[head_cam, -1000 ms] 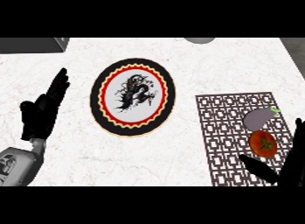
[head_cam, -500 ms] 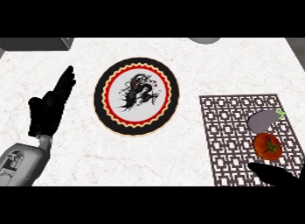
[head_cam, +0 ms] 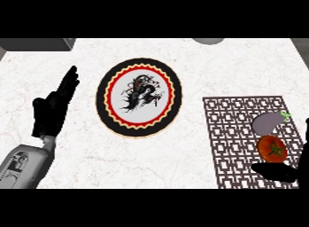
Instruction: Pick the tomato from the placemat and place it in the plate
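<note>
- Since the earlier frames my right hand point(head_cam: 305, 156) has stayed in about the same place, and the tomato point(head_cam: 272, 148) is still uncovered; the left hand point(head_cam: 52, 108) has barely shifted.
- Right hand is open: fingers straight, running up along the right edge, thumb point(head_cam: 274, 171) sticking out to the left just below the tomato. Thumb and fingers bracket it on two sides, but I can't tell if anything is touching it. Nothing is gripped.
- Tomato sits on the mat point(head_cam: 238, 133), in its right half, lower down. It's round, so no real long axis; the green stem star faces up toward me.
- Just above it, close by, lies a grey veg point(head_cam: 270, 123) with a green tip, tilted up to the right.
- Right forearm is mostly out of view, the hand comes in from the lower right corner.
- Left hand rests open on the left, fingers straight and pointing up and slightly right, grey forearm point(head_cam: 18, 166) entering from the lower left. It holds nothing.
- Plate point(head_cam: 139, 98) sits mid counter point(head_cam: 202, 66), between left hand and mat, well apart from the tomato.
</note>
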Motion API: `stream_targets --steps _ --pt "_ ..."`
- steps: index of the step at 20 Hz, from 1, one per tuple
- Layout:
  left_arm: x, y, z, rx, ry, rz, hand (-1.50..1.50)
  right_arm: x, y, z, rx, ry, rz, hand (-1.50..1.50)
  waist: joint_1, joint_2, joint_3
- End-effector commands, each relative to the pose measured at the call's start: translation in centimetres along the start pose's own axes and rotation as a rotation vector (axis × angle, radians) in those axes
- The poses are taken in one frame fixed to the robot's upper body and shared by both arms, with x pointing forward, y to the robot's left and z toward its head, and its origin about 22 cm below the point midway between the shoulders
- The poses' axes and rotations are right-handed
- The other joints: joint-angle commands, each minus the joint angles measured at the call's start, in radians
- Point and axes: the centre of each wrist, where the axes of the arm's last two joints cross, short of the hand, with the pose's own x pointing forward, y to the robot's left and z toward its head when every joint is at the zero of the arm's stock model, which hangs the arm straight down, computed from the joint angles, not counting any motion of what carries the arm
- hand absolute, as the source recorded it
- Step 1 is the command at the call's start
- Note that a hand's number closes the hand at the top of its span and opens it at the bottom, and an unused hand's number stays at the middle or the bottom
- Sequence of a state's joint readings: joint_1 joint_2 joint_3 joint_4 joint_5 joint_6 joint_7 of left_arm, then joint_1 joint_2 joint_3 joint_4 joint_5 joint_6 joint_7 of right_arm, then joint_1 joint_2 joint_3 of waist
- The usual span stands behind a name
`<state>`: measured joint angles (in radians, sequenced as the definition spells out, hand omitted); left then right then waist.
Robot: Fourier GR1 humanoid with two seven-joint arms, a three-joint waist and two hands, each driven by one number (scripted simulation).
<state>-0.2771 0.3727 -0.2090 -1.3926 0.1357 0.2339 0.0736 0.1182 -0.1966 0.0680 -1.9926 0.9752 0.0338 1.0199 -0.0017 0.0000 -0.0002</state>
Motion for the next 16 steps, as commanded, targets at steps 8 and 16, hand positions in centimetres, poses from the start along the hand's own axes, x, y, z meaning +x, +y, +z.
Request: stream_targets --steps 8,16 --pt "0.3 -0.2 -0.6 -0.005 -0.003 0.007 0.00 -0.2 3.1 -3.1 0.091 0.074 0.056 -1.50 0.000 0.000 0.000" --pt "-0.8 -0.4 -1.5 -0.002 0.000 -0.008 0.00 -2.0 3.8 -4.9 0.108 0.105 0.065 -1.50 -0.003 0.000 0.000"
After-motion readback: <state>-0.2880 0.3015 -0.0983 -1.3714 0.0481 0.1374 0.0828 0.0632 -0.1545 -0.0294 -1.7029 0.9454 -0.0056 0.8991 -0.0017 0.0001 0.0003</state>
